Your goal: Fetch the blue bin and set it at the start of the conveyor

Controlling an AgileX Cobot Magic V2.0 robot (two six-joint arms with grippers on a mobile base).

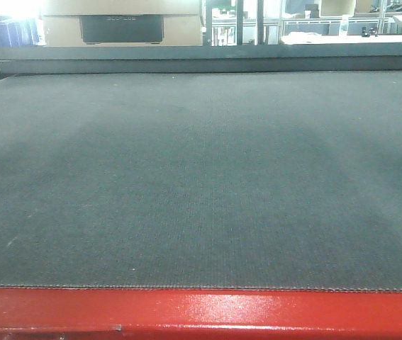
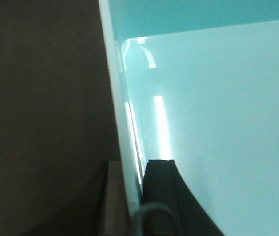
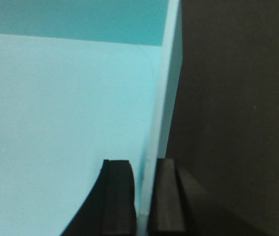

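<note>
The blue bin [image 2: 218,123] fills the left wrist view as a pale aqua tub seen from above, its floor bare. My left gripper [image 2: 132,169] is shut on the bin's left wall, one finger inside and one outside. In the right wrist view the blue bin [image 3: 55,108] shows again, with my right gripper [image 3: 143,167] shut on its right wall. The conveyor start [image 1: 201,177], a wide dark grey woven belt with a glossy red frame [image 1: 201,312] along its near edge, fills the front view. Neither the bin nor a gripper appears in that view.
A dark surface [image 2: 41,98] lies beside and below the bin's walls in both wrist views. Beyond the belt's far edge stand a tan box-like unit [image 1: 121,25], dark blue bins [image 1: 2,32] at back left and metal framing [image 1: 314,25] at back right.
</note>
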